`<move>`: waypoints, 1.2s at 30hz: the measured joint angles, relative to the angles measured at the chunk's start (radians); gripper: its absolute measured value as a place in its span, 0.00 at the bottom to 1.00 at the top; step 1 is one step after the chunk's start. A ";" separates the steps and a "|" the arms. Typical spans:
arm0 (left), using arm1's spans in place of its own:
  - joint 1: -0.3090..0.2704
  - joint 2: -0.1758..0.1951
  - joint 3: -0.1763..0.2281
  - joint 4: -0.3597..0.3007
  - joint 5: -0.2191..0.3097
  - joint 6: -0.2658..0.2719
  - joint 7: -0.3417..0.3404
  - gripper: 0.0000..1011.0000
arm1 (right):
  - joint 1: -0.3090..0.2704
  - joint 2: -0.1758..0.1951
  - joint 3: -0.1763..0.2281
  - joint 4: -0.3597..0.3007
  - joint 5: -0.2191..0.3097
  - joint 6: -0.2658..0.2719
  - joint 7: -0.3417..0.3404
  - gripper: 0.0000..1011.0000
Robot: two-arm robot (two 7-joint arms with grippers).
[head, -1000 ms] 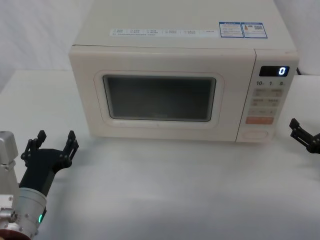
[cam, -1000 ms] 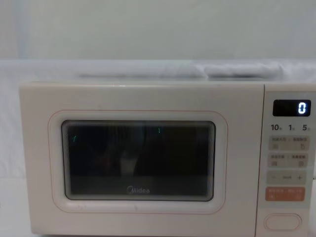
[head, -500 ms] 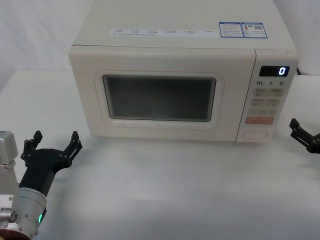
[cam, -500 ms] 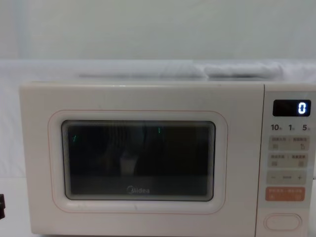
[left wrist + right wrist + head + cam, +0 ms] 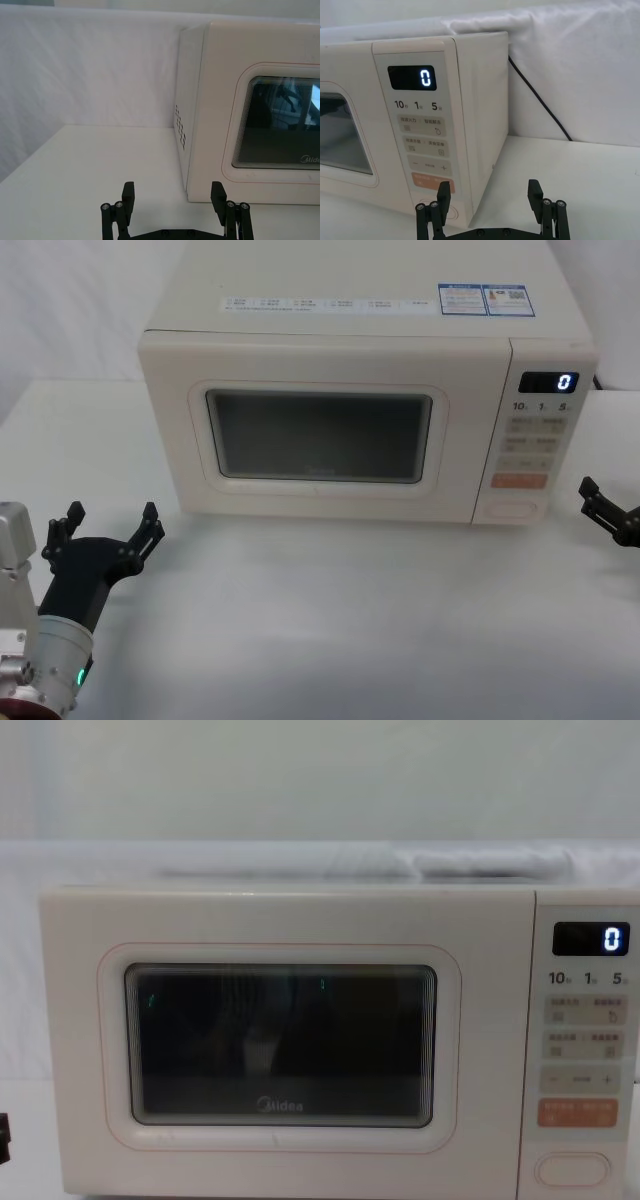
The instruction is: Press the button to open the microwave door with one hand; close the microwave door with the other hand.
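Note:
The cream microwave stands at the back of the white table. The microwave door (image 5: pixel 320 430) (image 5: pixel 280 1040) is shut, its dark window facing me. The button (image 5: pixel 512 508) (image 5: pixel 572 1169) sits at the bottom of the control panel, below the orange key. My left gripper (image 5: pixel 112 516) (image 5: pixel 173 192) is open, low on the table in front of the microwave's left corner and touching nothing. My right gripper (image 5: pixel 592 498) (image 5: pixel 490 192) is open, just right of the panel at about the button's height, a short gap away. One of its fingers (image 5: pixel 443 192) partly covers the button in the right wrist view.
The display (image 5: pixel 548 382) reads 0. A black power cable (image 5: pixel 540 100) runs down the white cloth behind the microwave's right side. The white table (image 5: pixel 350 620) stretches bare in front of the microwave and to both sides of it.
My left gripper's fingers have spread wider and it has stayed in place; a tip now shows at the chest view's lower left. The right gripper has barely moved. The door stays shut.

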 joint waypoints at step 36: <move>0.000 0.000 0.000 0.000 0.000 0.000 0.000 0.99 | 0.000 0.000 0.000 0.000 0.000 0.000 0.000 0.99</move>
